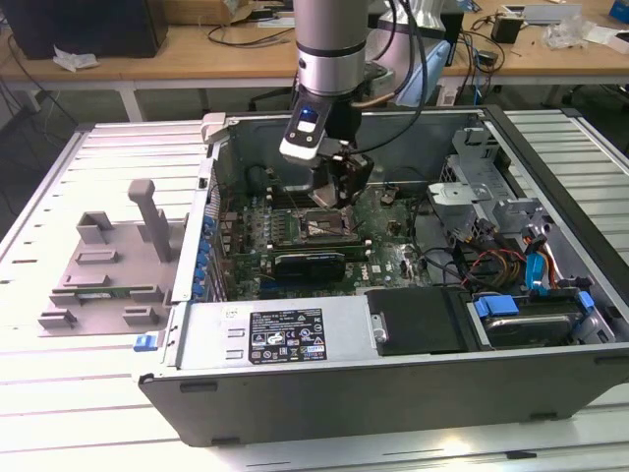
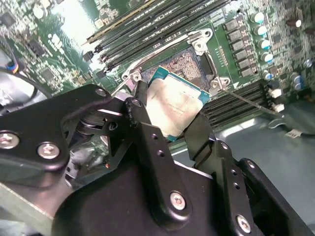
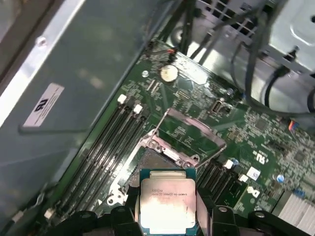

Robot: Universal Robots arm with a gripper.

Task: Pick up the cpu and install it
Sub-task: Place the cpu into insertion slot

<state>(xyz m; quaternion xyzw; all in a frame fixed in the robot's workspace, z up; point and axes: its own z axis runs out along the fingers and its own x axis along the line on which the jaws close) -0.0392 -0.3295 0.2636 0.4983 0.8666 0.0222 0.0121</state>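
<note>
Our gripper is closed on the cpu, pinching two opposite edges with the metal top facing the wrist. In the exterior view we place it at about eleven o'clock within the open computer case. In that view the open socket lies at roughly six o'clock from the fingertips, just beneath them, with its load plate raised. In both wrist views the chip overlaps only the socket's near side, edges at an angle to the frame, so we judge it not yet seated.
</note>
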